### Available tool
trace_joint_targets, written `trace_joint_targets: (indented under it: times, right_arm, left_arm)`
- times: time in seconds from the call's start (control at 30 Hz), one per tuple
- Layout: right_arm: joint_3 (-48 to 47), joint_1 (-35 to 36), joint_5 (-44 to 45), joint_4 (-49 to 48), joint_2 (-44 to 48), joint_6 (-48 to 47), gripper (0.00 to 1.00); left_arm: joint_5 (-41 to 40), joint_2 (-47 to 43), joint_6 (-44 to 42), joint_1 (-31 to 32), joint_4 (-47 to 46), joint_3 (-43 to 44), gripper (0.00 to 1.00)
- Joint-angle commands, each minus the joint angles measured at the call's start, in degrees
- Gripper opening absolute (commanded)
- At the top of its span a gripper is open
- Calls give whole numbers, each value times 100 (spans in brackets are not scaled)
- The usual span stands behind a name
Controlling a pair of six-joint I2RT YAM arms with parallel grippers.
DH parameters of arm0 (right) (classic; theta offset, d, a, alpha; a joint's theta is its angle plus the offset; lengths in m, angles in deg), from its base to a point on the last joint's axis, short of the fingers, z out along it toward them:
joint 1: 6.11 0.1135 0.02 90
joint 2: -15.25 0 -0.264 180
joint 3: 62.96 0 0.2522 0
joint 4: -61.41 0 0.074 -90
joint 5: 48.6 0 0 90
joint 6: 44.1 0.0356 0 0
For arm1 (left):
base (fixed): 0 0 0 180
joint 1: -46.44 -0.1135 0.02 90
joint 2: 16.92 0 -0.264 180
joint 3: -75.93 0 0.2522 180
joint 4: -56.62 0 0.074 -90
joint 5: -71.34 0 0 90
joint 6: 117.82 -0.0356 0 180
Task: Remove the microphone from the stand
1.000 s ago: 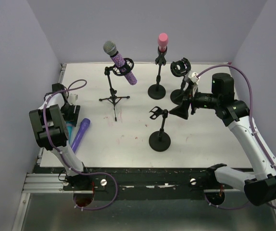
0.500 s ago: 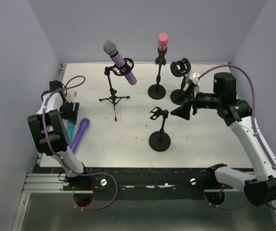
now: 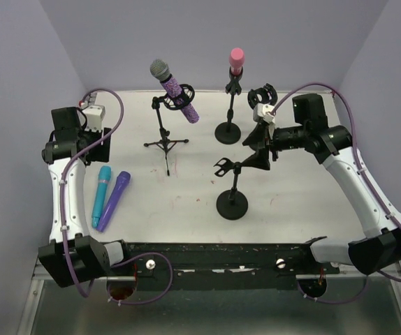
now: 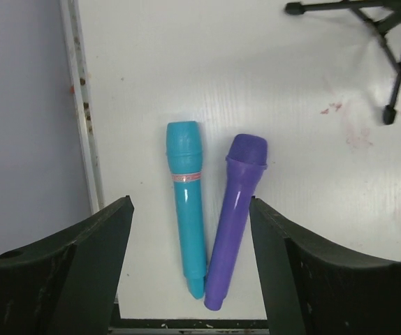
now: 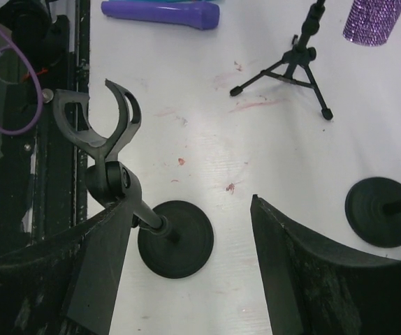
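A glittery purple microphone [image 3: 180, 98] leans in the clip of a tripod stand [image 3: 165, 143] at the back; its handle end [image 5: 374, 19] shows in the right wrist view. A pink microphone [image 3: 236, 61] stands upright in a round-base stand [image 3: 228, 130]. My right gripper [image 3: 254, 148] hangs open between that stand and an empty clip stand [image 3: 232, 202], apart from both microphones; the empty clip [image 5: 97, 120] is beside its left finger. My left gripper [image 3: 100, 149] is open, high over the table's left side, holding nothing.
A teal microphone [image 4: 187, 209] and a purple microphone [image 4: 236, 213] lie side by side on the table, below the left gripper [image 4: 190, 204]. A further stand with a ring clip [image 3: 262, 95] is behind the right gripper [image 5: 189, 202]. Walls close in on the left, back and right.
The left arm has unfolded and risen, lifting its open gripper away from the two lying microphones. The right gripper has shifted a little left. Both grippers stayed open.
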Motion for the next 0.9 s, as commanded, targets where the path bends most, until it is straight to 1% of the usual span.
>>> trace_joint_targets:
  times: [0.0,0.07,0.13,0.27,0.3,0.33,0.37,0.4,0.43,0.47,0.53,0.6,0.63,0.7,0.77,0.83,0.87]
  right_arm:
    - [-541,305,-255,1292,-295,-1331,77]
    - [-638,463,-184,1706,-383,-1823,77]
    - [-700,525,-97,2084,-444,-2236,77]
    - [-656,543,70,2446,-383,-2484,77]
    - [-639,543,106,2498,-357,-2528,77]
    - [-612,535,132,2516,-330,-2529,77]
    - [-595,543,132,2490,-304,-2511,77]
    - [-577,543,115,2412,-295,-2398,77]
    - [-542,543,62,2246,-252,-2144,77]
    - [-472,543,10,1922,-225,-1733,77]
    - [-305,543,-139,1202,-146,-915,77]
    - [-77,569,-219,481,-67,-299,76]
    - [11,613,-202,251,-49,-79,74]
    - [91,666,-132,-5,-110,142,67]
    - [108,675,-131,-94,-207,248,62]
    - [205,693,-97,-382,-216,528,54]
    - [257,710,-44,-523,-207,730,49]
  left_arm:
    - [984,-838,-228,418,-362,222,75]
    - [1038,-1094,-422,638,-512,284,75]
    - [1090,-1252,-536,884,-469,389,77]
    - [1353,-1376,-686,1359,-153,652,82]
    - [1520,-1402,-643,1429,-91,679,84]
    - [1739,-1455,-582,1491,-65,697,90]
    - [1950,-1533,-494,1535,-82,680,99]
    - [2265,-1621,-441,1544,-82,636,98]
    - [2625,-1692,-449,1727,22,618,98]
    - [3038,-1710,-597,1816,206,644,98]
    - [3348,-1719,-738,2219,532,723,98]
    - [3394,-1736,-844,2693,726,750,98]
    - [3385,-1771,-862,2939,727,706,98]
    - [3175,-1824,-714,3379,552,557,98]
    - [3121,-1755,-808,3740,559,521,99]
    - [3103,-1640,-967,4083,621,495,98]
    - [3086,-1614,-994,4223,578,451,99]
